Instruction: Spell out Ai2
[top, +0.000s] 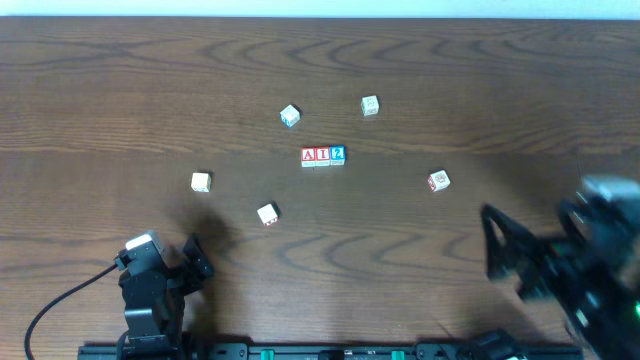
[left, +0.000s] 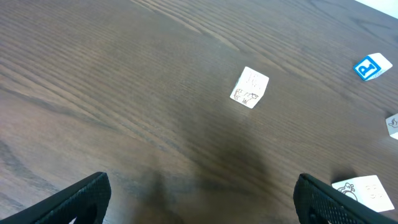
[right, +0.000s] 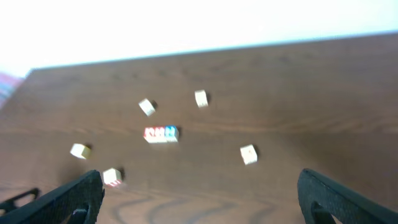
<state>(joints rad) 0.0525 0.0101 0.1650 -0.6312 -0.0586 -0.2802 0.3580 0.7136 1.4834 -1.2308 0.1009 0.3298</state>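
Three letter blocks stand side by side in a row at the table's middle: a red A block (top: 309, 156), a red i block (top: 323, 156) and a blue 2 block (top: 338, 155). The row also shows, blurred, in the right wrist view (right: 161, 134). My left gripper (top: 195, 262) is open and empty at the front left, well away from the row; its fingers frame bare table in the left wrist view (left: 202, 199). My right gripper (top: 505, 260) is open and empty at the front right, blurred; in the right wrist view (right: 199, 196) its fingers are wide apart.
Loose blocks lie around the row: one at the back (top: 290, 116), one back right (top: 370, 105), one right (top: 438, 181), one left (top: 201, 182), one front left (top: 267, 214). The left wrist view shows a pale block (left: 250, 88) and a blue-lettered block (left: 372, 66).
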